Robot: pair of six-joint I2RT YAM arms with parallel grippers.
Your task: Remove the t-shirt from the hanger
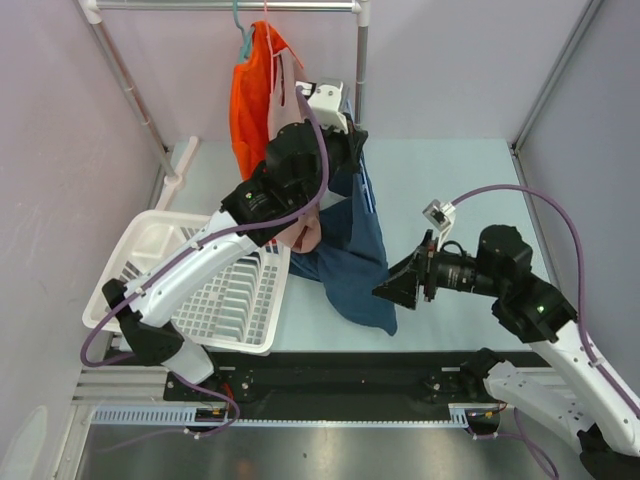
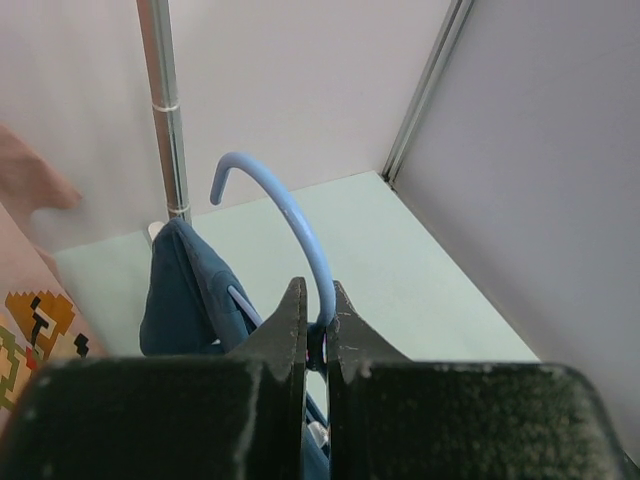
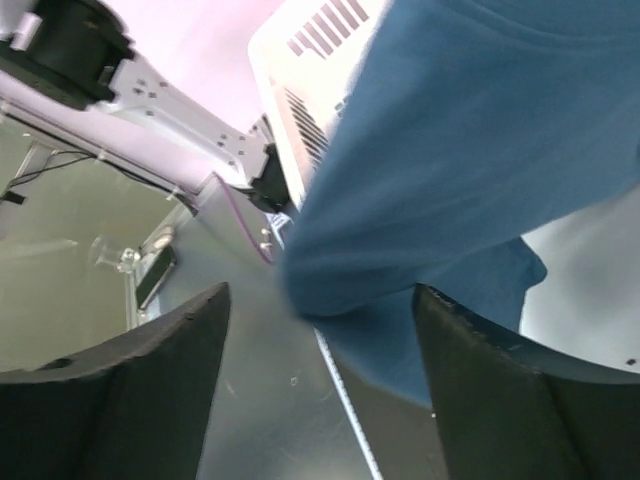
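Note:
A dark blue t-shirt [image 1: 355,250] hangs on a light-blue hanger [image 2: 290,210], and its hem hangs in the air above the table. My left gripper [image 2: 317,320] is shut on the neck of the hanger just below the hook and holds it up in the air, off the rail; it also shows in the top view [image 1: 340,135]. The t-shirt [image 2: 180,290] drapes to the left of the jaws. My right gripper [image 1: 392,290] is open beside the lower right edge of the t-shirt. In the right wrist view the blue cloth [image 3: 470,150] shows in the gap between the open fingers.
An orange garment [image 1: 255,100] and a pink one hang from the clothes rail [image 1: 220,6] at the back. The rail's right post [image 1: 360,60] stands just behind my left gripper. A white dish rack [image 1: 200,290] sits on the left under the left arm. Walls close in both sides.

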